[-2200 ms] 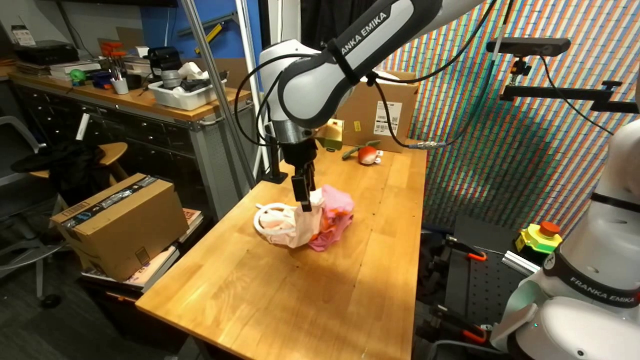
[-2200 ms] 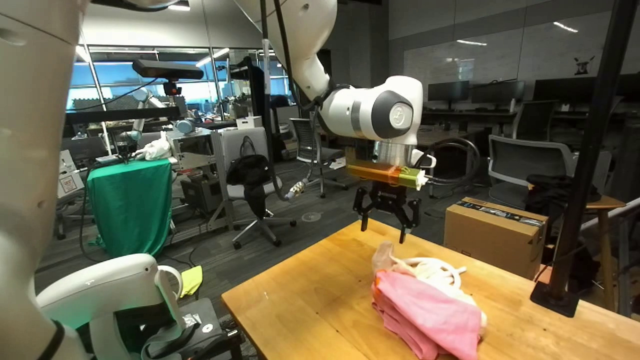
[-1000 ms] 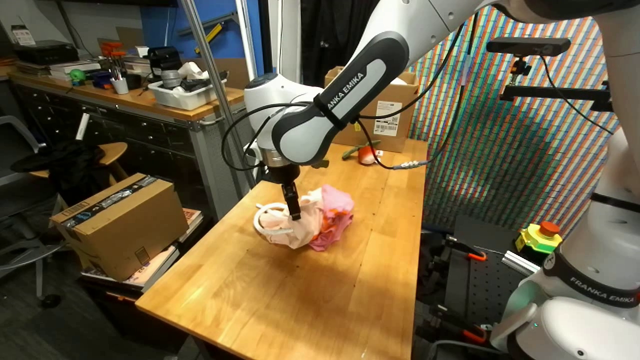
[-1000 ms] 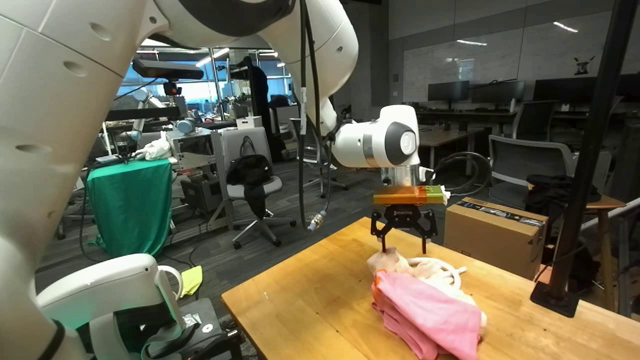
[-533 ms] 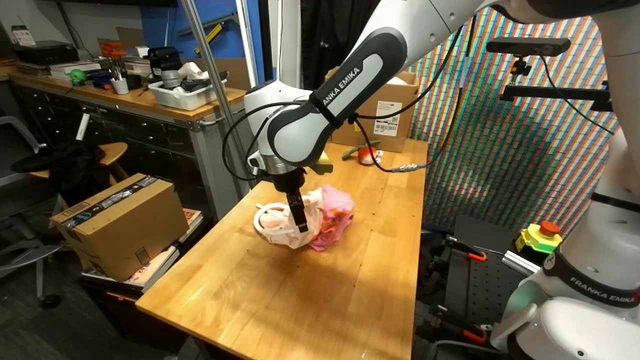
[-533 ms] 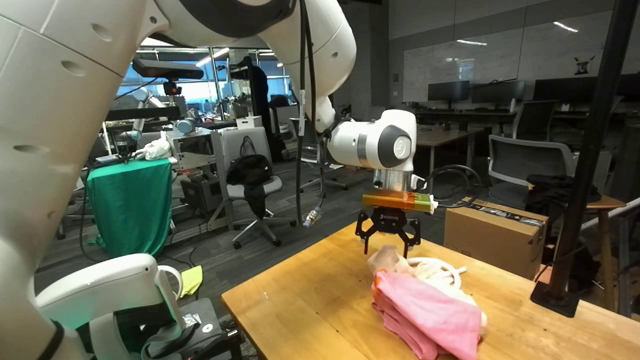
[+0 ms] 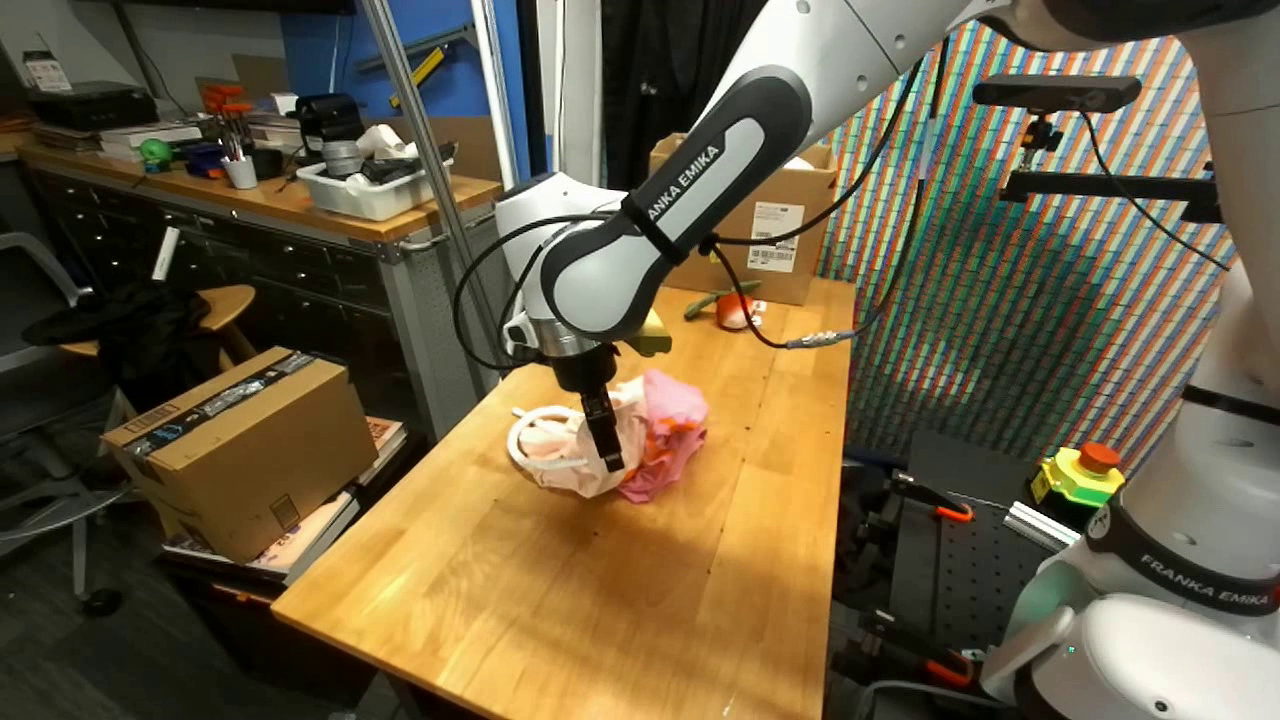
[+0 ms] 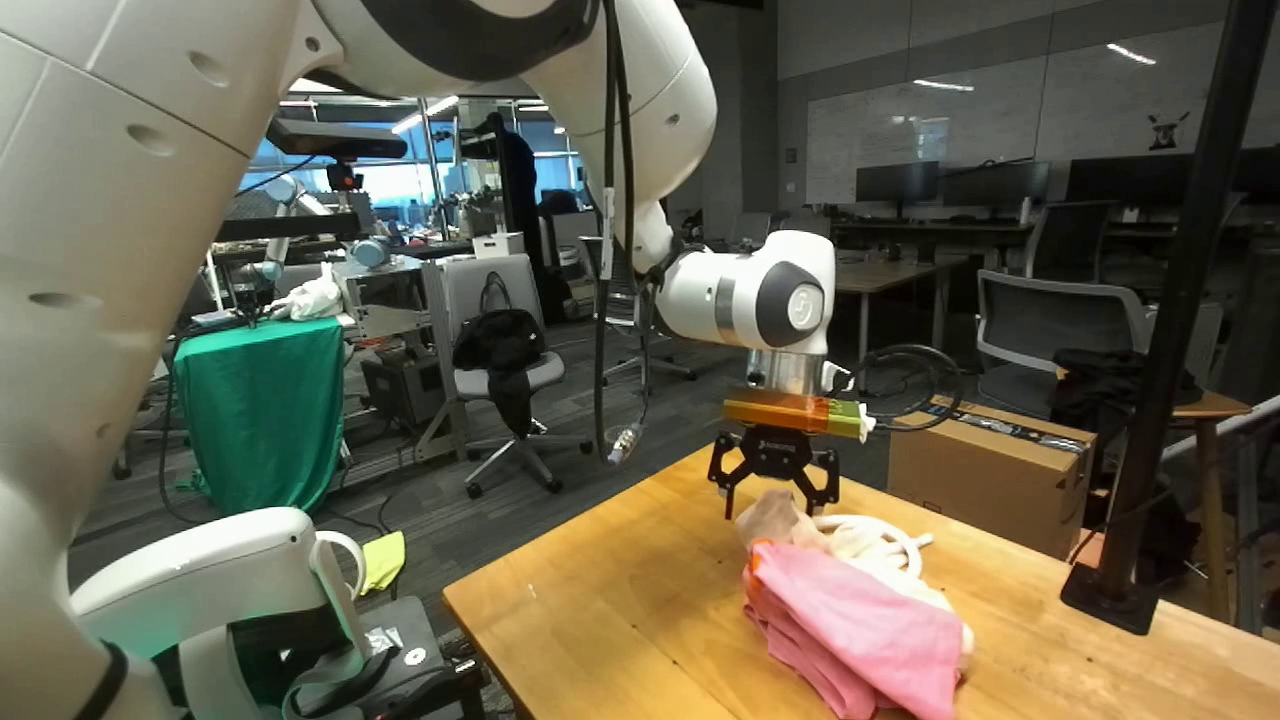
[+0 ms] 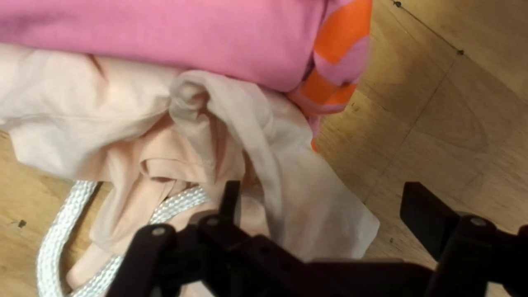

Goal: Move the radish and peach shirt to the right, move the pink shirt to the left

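A crumpled peach shirt (image 7: 598, 462) lies on the table, with a white cord loop (image 7: 520, 445) on its outer side. A folded pink shirt (image 8: 860, 625) with orange print lies against it; both shirts show in the wrist view, pink (image 9: 185, 37) and peach (image 9: 313, 173). The red and white radish (image 7: 735, 311) with green leaves lies farther along the table and is out of view in the wrist view. My gripper (image 9: 321, 189) is open, pointing down, low over the peach shirt. A corner of the peach cloth shows between its fingers (image 8: 771, 508); whether they touch it I cannot tell.
A cardboard box (image 7: 775, 215) stands at the table's end behind the radish. A black pole (image 8: 1150, 430) rises from a base on the table. A cable (image 7: 870, 290) hangs from the arm. Bare wood (image 7: 620, 600) shows on the near side of the shirts.
My gripper has come down toward the peach shirt and, after shifting over toward the cord loop, has moved back to the shirt's corner. It stays open. The shirts and radish have not moved.
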`<state>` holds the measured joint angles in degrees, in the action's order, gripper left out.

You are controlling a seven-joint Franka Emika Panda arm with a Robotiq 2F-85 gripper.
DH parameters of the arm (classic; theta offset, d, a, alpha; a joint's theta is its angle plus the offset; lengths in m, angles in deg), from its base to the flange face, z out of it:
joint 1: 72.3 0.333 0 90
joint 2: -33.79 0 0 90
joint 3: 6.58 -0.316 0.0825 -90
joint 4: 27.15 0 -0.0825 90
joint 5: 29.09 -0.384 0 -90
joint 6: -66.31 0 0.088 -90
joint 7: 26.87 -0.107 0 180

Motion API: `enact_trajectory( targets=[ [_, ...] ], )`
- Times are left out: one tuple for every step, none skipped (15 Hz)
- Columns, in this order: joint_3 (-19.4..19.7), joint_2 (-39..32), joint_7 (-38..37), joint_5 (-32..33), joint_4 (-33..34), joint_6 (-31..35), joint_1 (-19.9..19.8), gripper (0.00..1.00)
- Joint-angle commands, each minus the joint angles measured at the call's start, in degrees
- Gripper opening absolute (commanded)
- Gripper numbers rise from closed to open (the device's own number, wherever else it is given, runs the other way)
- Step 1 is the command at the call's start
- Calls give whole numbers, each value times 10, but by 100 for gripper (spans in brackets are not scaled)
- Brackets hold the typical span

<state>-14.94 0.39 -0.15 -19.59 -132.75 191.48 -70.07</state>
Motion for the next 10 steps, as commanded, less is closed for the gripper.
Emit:
enact_trajectory(
  targets=[
    [-4, -2, 12, -17, 2, 2, -13, 72],
    [-5, -2, 13, -19, 1, 1, -15, 66],
    [-5, -2, 12, -21, 1, 1, -17, 56],
    [-5, -1, 11, -23, 0, 0, -19, 49],
    [-5, -2, 11, -26, 0, 0, -20, 42],
    [-5, -1, 11, -28, 0, 0, -21, 33],
    [-4, 0, 10, -29, -1, 1, -22, 26],
    [-5, 2, 10, -33, -1, 0, -24, 18],
    [-5, 2, 9, -35, -1, 0, -24, 11],
    [-6, 6, 9, -38, -3, 0, -25, 4]
  ],
)
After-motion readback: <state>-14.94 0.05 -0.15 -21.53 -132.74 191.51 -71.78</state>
